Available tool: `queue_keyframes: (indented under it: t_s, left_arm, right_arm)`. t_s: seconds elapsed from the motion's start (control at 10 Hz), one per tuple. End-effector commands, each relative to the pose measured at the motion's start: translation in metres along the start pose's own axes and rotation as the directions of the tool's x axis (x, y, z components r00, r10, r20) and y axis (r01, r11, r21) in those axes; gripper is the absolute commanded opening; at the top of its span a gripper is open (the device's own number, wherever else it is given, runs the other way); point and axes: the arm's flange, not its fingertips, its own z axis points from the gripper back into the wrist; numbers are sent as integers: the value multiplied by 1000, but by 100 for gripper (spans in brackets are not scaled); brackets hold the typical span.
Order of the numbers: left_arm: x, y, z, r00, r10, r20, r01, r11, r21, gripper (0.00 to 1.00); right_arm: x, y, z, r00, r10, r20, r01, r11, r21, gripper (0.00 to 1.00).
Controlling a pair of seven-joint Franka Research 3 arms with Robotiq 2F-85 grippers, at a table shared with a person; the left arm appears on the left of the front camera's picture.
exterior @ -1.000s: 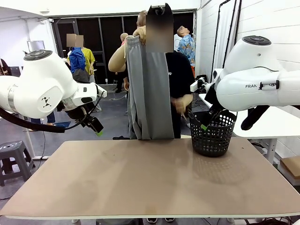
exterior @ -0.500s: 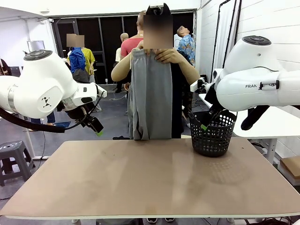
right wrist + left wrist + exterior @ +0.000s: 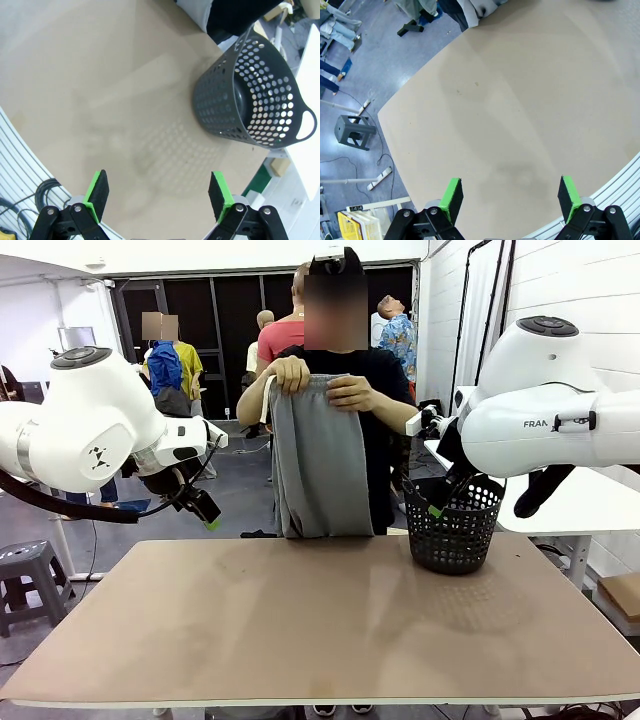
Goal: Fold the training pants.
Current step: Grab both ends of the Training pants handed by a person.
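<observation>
The training pants (image 3: 320,465) are hanging in the air at the far side of the desk (image 3: 320,630), where a person (image 3: 385,440) is standing and holding them up. One hand (image 3: 290,373) is gripping the gathered waistband (image 3: 312,386) at its upper corner, and the other hand (image 3: 350,392) is pinching the waistband a little lower, so the top edge is sloping. The grey fabric is falling straight down in front of the person's dark shirt, and its lower end is reaching the desk's far edge; I cannot tell whether it is touching the surface.

My left end effector (image 3: 208,515) is hovering above the left side of the desk with its jaws spread wide and nothing between the green pads. In my left wrist view I am looking down on bare tan desk, with a grey stool (image 3: 352,132) standing on the floor beyond the edge.

My right end effector (image 3: 432,502) is hanging just in front of the black perforated basket (image 3: 460,535), likewise gaping wide and carrying nothing. The basket is standing upright on the right part of the desk, near the far edge and beside the hanging pants. Both of my end effectors are well apart from the pants.
</observation>
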Motion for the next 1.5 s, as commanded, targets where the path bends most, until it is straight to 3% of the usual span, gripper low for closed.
queue_keyframes:
  t_s: [0.0,1.4]
  left_arm:
    - [-1,0,-2,1000,-2,7,2,1000,5,100]
    - [-1,0,-2,1000,-2,7,2,1000,5,100]
  right_arm:
    - [0,0,0,1000,0,3,0,1000,-2,100]
    - [0,0,0,1000,0,3,0,1000,-2,100]
